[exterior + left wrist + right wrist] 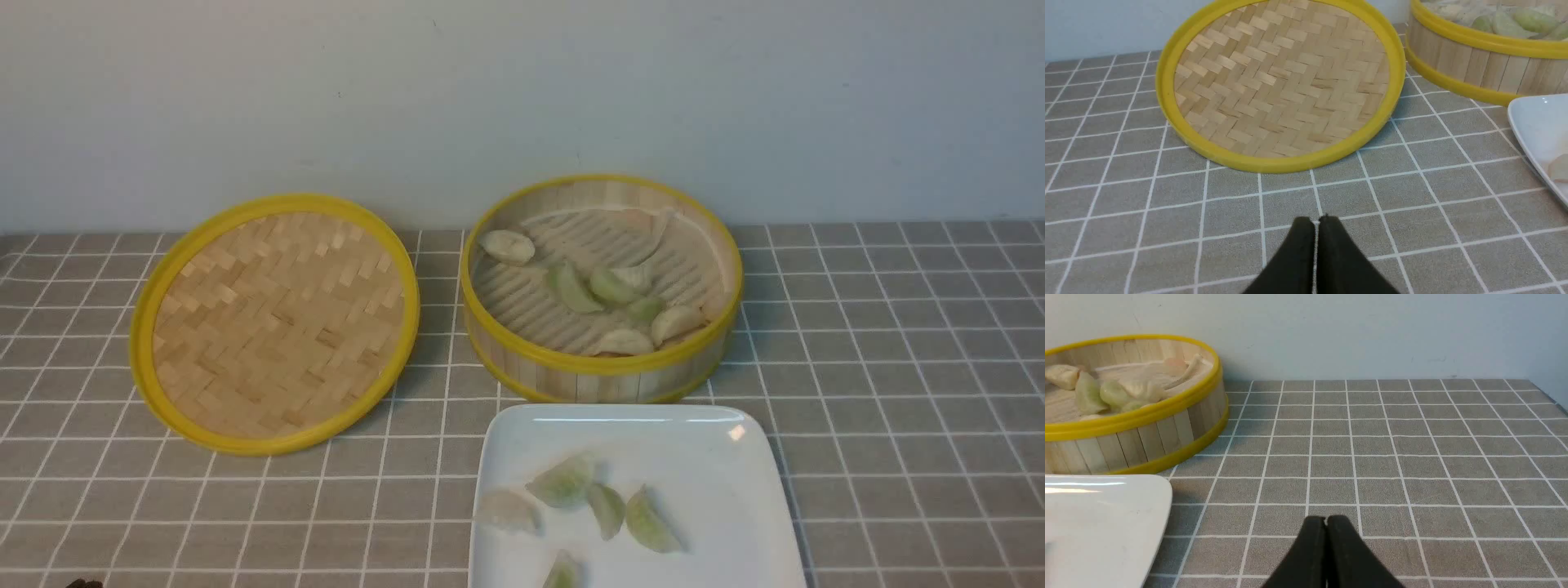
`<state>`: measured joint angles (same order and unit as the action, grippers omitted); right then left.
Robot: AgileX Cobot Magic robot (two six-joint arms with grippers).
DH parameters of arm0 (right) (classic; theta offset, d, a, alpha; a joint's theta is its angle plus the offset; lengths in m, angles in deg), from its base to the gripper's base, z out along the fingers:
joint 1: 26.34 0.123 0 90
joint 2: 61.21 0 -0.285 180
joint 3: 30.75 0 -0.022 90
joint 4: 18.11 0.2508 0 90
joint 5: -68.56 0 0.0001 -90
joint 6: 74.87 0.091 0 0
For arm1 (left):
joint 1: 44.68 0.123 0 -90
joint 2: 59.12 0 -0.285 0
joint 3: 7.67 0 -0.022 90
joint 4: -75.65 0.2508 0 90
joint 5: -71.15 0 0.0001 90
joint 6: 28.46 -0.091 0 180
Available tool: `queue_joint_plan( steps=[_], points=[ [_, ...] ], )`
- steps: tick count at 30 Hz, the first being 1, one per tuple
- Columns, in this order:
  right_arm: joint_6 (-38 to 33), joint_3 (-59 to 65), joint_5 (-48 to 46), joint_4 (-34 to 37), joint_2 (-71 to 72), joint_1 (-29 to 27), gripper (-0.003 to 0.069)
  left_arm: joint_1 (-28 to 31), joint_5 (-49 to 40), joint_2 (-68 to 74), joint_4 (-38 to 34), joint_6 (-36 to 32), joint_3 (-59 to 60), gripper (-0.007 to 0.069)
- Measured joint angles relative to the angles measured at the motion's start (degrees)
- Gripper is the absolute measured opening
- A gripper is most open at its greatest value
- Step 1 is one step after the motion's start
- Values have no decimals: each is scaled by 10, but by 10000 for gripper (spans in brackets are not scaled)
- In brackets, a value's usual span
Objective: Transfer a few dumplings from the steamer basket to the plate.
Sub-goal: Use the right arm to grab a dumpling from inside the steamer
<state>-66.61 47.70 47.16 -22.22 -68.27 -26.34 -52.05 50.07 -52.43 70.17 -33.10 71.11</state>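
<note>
The steamer basket (600,371) stands at the back centre and holds several dumplings (575,287), green and off-white. It also shows in the left wrist view (1474,65) and the right wrist view (1139,437). The white plate (718,474) lies in front of it with several dumplings (563,483) on its left half. My left gripper (1316,220) is shut and empty, low over the cloth in front of the lid. My right gripper (1326,520) is shut and empty over the cloth right of the plate (1106,522). Neither arm shows in the front view.
The shallow woven lid (277,322) with a yellow rim lies left of the basket, also in the left wrist view (1282,81). A grey checked cloth (898,367) covers the table. A pale wall stands just behind the basket.
</note>
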Motion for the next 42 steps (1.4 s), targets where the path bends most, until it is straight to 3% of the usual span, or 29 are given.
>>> queue_joint_plan(
  steps=[32, 36, 42],
  points=[
    [1, 0, 1, 1, 0, 0, -13, 0, 0, 0, 0, 0, 0, -5],
    [30, 4, 52, 76, 0, 1, -13, 0, 0, 0, 0, 0, 0, -5],
    [109, 4, 214, 279, 0, 1, -13, 0, -1, 0, 0, 0, 0, -5]
  ],
)
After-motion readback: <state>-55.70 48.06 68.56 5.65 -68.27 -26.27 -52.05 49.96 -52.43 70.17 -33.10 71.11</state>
